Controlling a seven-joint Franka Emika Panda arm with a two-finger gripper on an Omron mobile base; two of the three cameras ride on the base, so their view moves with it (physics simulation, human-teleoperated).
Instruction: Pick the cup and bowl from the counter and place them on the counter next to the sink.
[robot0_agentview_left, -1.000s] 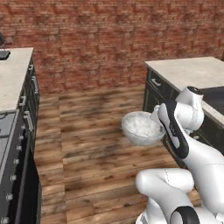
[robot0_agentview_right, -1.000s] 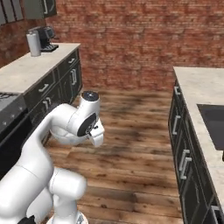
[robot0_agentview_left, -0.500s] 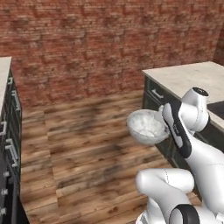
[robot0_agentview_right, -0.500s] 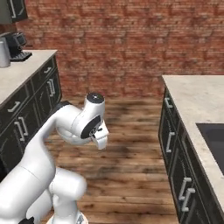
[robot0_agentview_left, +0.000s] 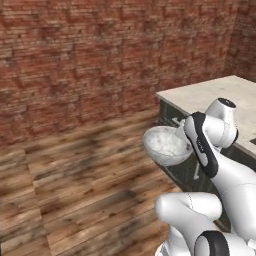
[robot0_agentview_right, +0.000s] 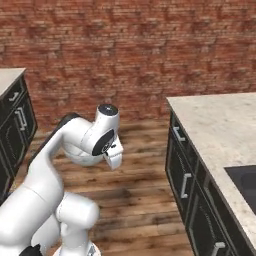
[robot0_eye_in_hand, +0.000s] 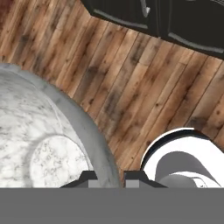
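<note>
Clamped on the rim of the round, deep, silvery-grey bowl with its pale mottled inside: two-finger gripper, one dark fingertip inside the wall and the other outside it, seen in the hand view. Held in the air over the brown wooden plank floor, bowl roughly level, mouth upward (left base view), just off the corner of the beige speckled stone worktop and in front of its dark grey cabinet fronts. Carried low and ahead of the white arm, elbow folded. Black recessed sink set into the same worktop at the right edge of the right base view, well apart from the bowl. Red brick wall behind.
</note>
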